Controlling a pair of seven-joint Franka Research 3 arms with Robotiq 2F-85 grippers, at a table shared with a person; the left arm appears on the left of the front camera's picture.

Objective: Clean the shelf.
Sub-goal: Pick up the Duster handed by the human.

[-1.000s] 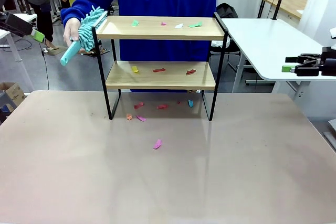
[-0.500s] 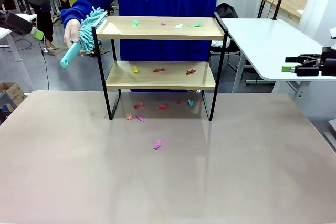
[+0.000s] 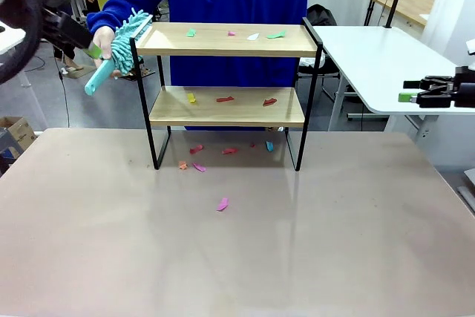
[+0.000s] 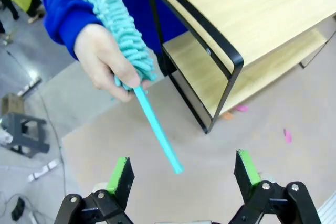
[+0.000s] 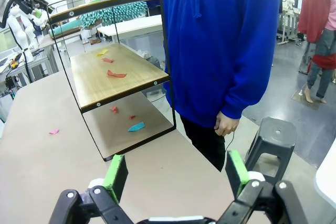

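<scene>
I see the shelf (image 3: 223, 113) standing on the far half of the table (image 3: 334, 243), with a person in blue behind it. Coloured paper scraps (image 3: 225, 99) lie on both its boards, with more on the table beneath it and one pink scrap (image 3: 222, 203) just in front of it. At the shelf's left end the person's hand (image 3: 102, 41) holds a teal duster (image 3: 128, 29), its fringe by the top rail. My left gripper (image 4: 182, 162) hangs left of the shelf, fingers spread wide, the duster handle's tip showing between them untouched. My right gripper (image 3: 407, 97) sits well to the shelf's right, released, holding nothing
</scene>
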